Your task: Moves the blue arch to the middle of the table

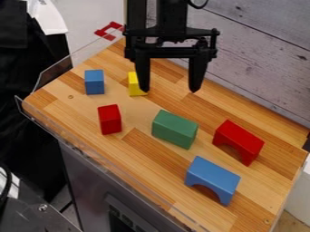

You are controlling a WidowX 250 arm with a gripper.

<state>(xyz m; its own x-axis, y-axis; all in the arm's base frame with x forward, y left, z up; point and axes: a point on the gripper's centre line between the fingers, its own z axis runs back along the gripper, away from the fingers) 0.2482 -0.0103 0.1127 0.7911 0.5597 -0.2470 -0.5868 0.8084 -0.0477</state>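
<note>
The gripper [169, 89] hangs over the back part of the table, its two fingers spread wide with nothing between them. Well below and to the right of it, the blue arch [213, 176] stands on the wooden table [148, 152] near the front right, its opening facing down. The gripper and the arch are far apart.
A red arch [239, 139] stands just behind the blue one, and a green block [174, 129] lies to their left. Farther left are a red block [109, 119], a blue block [94, 82] and a yellow block [134, 85], partly behind a gripper finger. Clear plastic edging [54, 74] borders the table's left.
</note>
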